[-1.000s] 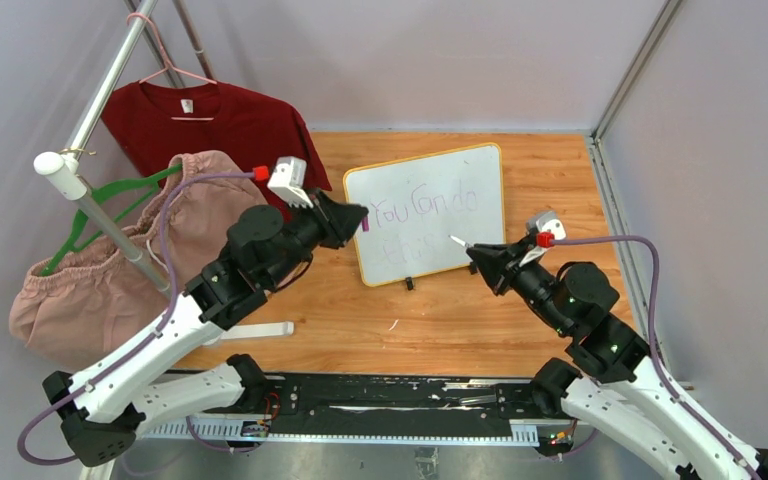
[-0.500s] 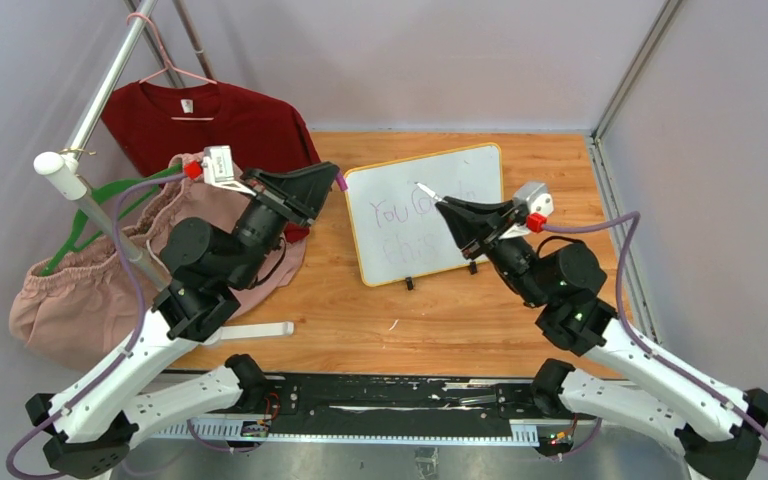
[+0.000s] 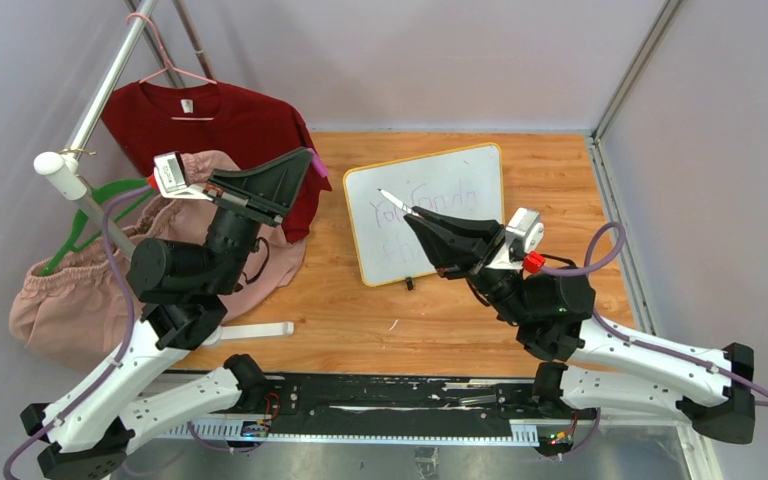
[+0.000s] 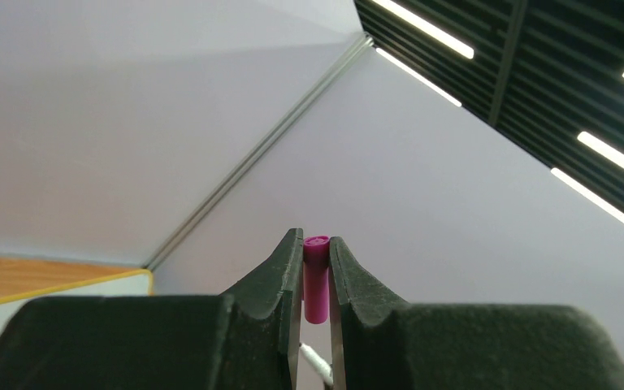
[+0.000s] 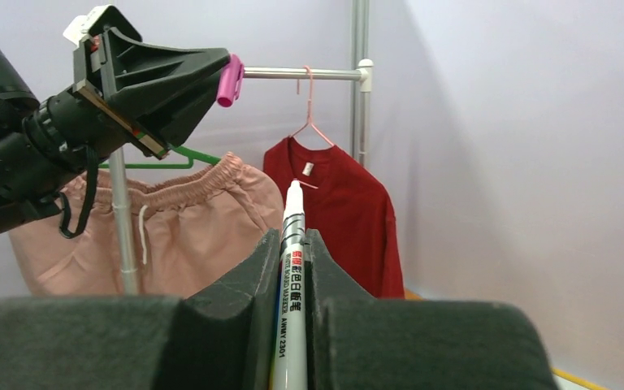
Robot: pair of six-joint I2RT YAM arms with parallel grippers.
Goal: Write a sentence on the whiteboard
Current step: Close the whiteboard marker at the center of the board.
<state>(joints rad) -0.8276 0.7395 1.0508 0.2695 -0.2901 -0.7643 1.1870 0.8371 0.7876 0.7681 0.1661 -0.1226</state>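
Left claw (image 4: 316,244) clamps a pink cap (image 4: 316,284); right claw (image 5: 292,240) clamps a white marker (image 5: 292,213), hiding part of the sentence (image 3: 450,198) on the whiteboard (image 3: 480,160). A red shirt (image 3: 222,125) hangs nearby.

Bright, even overhead light, sharp

Plain pale lilac walls (image 3: 440,60) close in the wooden worktop (image 3: 430,320) on three sides. On the left, a metal clothes rail (image 3: 110,80) carries a red T-shirt (image 3: 220,120) and pink shorts (image 3: 80,290). Overhead, bright strip lights (image 4: 422,28) sit in a black slatted ceiling (image 4: 552,49).
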